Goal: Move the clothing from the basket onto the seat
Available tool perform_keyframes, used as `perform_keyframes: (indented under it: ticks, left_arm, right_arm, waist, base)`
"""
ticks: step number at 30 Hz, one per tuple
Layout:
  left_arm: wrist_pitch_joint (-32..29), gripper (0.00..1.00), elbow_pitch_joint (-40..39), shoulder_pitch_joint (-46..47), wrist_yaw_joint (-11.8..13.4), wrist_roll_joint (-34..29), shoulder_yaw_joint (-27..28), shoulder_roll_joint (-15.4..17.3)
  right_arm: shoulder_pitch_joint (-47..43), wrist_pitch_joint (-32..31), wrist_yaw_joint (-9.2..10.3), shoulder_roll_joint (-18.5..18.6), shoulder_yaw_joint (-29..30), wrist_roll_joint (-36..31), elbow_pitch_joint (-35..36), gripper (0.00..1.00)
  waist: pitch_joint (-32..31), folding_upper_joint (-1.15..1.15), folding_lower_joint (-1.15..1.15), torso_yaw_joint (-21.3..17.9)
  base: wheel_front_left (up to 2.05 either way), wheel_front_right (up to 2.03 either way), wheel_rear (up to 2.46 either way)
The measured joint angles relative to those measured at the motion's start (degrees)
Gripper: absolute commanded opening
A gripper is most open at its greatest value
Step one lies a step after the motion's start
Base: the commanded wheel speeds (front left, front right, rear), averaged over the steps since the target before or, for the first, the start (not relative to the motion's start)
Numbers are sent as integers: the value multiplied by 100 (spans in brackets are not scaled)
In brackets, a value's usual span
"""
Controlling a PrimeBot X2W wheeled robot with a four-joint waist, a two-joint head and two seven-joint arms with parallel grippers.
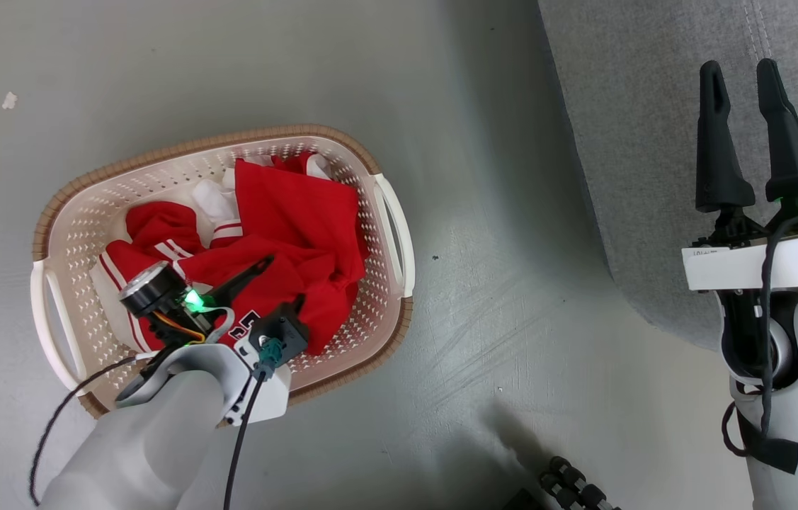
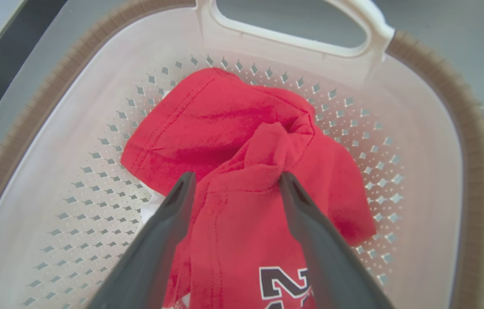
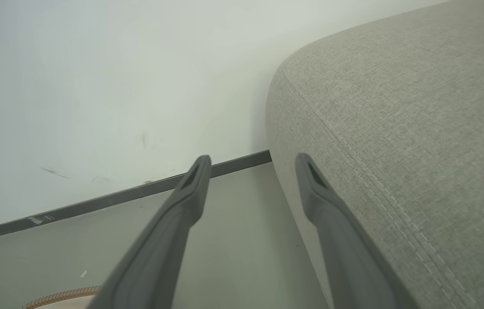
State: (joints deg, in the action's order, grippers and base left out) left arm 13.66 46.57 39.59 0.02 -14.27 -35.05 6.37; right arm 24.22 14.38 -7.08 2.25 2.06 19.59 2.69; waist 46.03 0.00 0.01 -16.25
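The basket (image 1: 384, 212) stands on the floor at the left of the head view, holding the clothing (image 1: 299, 212), a heap of red garments with white stripes. My left gripper (image 1: 285, 281) reaches down into it. In the left wrist view the left gripper (image 2: 237, 178) is open, its fingertips (image 2: 186, 184) straddling a raised fold of the red clothing (image 2: 224, 116), with the basket wall (image 2: 418, 141) all around. My right gripper (image 1: 738, 67) hangs open and empty over the edge of the grey seat (image 1: 625, 106). The right gripper (image 3: 254, 161) also appears beside the seat (image 3: 396, 128).
Grey floor (image 1: 483, 283) separates the basket from the seat. A pale wall (image 3: 95, 86) with a dark baseboard (image 3: 138, 191) runs behind the seat. A small white scrap (image 1: 9, 100) lies on the floor at the far left. A dark ribbed part (image 1: 572, 482) sits at the bottom edge.
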Motion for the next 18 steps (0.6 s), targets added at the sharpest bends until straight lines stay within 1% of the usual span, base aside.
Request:
perform_keyframes:
  ticks: [5, 6, 7, 8, 9, 10, 11, 13, 14, 18]
  left_arm:
    - [-198, 100, 281, 69, 1, -88, -38, 78]
    - [-202, 97, 297, 73, 1, -90, -42, 76]
    - [-202, 81, 297, 73, 1, -90, -42, 76]
    - [-220, 58, 314, 87, 1, -90, -41, 70]
    - [-230, 43, 328, 103, 1, -90, -38, 67]
    - [-241, 33, 352, 123, 7, -89, -32, 58]
    - [-248, 33, 374, 147, 10, -89, -25, 52]
    - [-245, 4, 409, 201, 10, -89, -25, 48]
    - [-243, 0, 422, 225, 10, -89, -30, 45]
    - [-216, 0, 439, 241, 27, -86, -27, 5]
  right_arm:
    - [106, 1, 0, 1, -22, 58, -25, 100]
    - [110, 1, 0, 1, -23, 60, -31, 100]
    - [110, 1, 0, 1, -23, 60, -31, 100]
    - [111, 1, 0, 1, -23, 67, -45, 100]
    - [113, 1, 0, 1, -21, 82, -60, 100]
    - [126, 1, 0, 1, -21, 109, -78, 100]
    - [157, 1, 0, 1, -22, 110, -91, 100]
    - [240, 1, 0, 1, -20, 110, -97, 100]
    - [275, 1, 0, 1, -20, 110, -107, 100]
    - [326, 9, 0, 2, -10, 110, -135, 100]
  waist:
    - [124, 0, 0, -50]
    - [145, 0, 0, -59]
    - [145, 0, 0, -59]
    - [164, 0, 0, -69]
    - [181, 0, 0, -77]
    - [197, 0, 0, -85]
    - [212, 0, 0, -93]
    - [235, 0, 0, -106]
    - [236, 0, 0, -107]
    - [225, 0, 0, -100]
  base:
    - [0, 0, 0]
    - [0, 0, 0]
    - [0, 0, 0]
    - [0, 0, 0]
    - [0, 0, 0]
    - [0, 0, 0]
    - [0, 0, 0]
    - [0, 0, 0]
    - [0, 0, 0]
    - [0, 0, 0]
